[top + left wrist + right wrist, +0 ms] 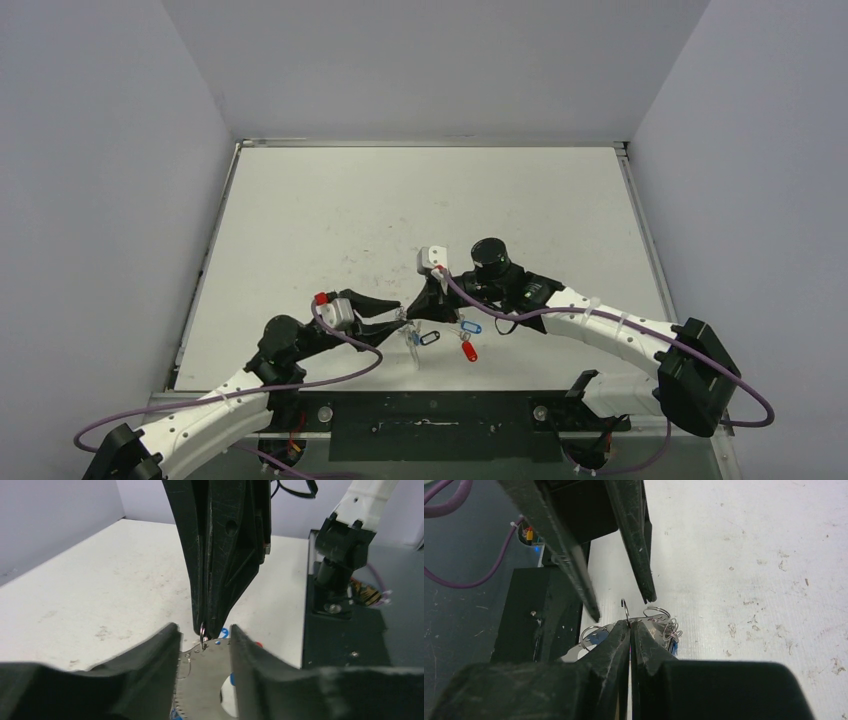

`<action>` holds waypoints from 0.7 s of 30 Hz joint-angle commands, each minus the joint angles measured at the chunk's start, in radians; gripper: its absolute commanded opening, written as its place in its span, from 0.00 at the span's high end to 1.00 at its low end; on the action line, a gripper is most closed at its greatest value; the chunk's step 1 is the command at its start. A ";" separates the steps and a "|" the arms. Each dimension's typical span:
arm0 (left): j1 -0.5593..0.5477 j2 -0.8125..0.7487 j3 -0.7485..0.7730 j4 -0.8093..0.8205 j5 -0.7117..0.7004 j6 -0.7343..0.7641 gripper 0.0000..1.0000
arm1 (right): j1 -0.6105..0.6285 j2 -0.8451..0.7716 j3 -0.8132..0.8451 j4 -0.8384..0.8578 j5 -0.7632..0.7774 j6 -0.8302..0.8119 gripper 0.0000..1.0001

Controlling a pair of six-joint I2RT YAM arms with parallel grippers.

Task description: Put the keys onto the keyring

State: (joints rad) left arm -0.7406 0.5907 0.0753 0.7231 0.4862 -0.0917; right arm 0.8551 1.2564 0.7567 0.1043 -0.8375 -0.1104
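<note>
My right gripper is shut on a thin metal ring, the keyring, which pokes up edge-on between its fingertips. From it hangs a flat silver plate with wire rings through its edge. That plate lies in the gap between the spread fingers of my left gripper, which is open. More wire loops bunch beside the right fingertips. From above, both grippers meet near the table's front middle: the left gripper and the right gripper. A black tag, a blue tag and a red tag lie just beneath them.
The white table is walled on three sides by grey panels. A black base plate runs along the near edge just in front of the keys. Purple cables trail from both arms. The right arm's base stands close on the right in the left wrist view.
</note>
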 commanded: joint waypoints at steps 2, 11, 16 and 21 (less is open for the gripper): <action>-0.003 -0.048 0.030 0.040 -0.005 -0.009 0.42 | -0.032 -0.021 0.026 0.067 0.007 0.045 1.00; -0.003 -0.271 0.085 -0.275 -0.137 0.080 0.22 | -0.128 -0.077 0.056 0.031 0.095 0.162 1.00; -0.003 -0.285 0.084 -0.362 -0.241 0.016 0.22 | -0.209 -0.166 0.066 -0.030 0.228 0.220 1.00; -0.003 -0.178 0.109 -0.408 -0.261 -0.022 0.23 | -0.263 -0.279 0.067 -0.098 0.394 0.254 1.00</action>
State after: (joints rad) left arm -0.7410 0.3351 0.1207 0.3767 0.2760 -0.0711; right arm 0.6224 1.0737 0.7650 0.0132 -0.5934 0.0986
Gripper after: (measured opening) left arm 0.781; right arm 0.027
